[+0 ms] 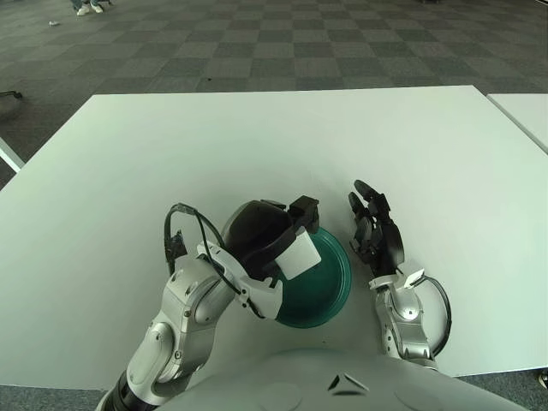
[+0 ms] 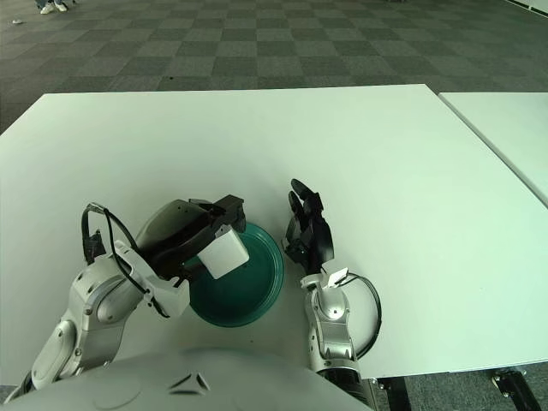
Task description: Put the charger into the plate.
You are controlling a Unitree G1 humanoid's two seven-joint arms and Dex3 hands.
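Note:
A teal plate (image 1: 332, 287) sits on the white table (image 1: 282, 145) near its front edge. My left hand (image 1: 272, 235) is over the plate's left part and is shut on a white charger (image 1: 299, 256), held just above the plate's inside; it also shows in the right eye view (image 2: 224, 252). My right hand (image 1: 374, 227) shows just right of the plate, fingers spread upward and holding nothing.
A second white table's corner (image 1: 527, 111) shows at the far right. Grey checkered carpet (image 1: 257, 43) lies beyond the table's far edge. The plate (image 2: 257, 287) stands close to the table's front edge.

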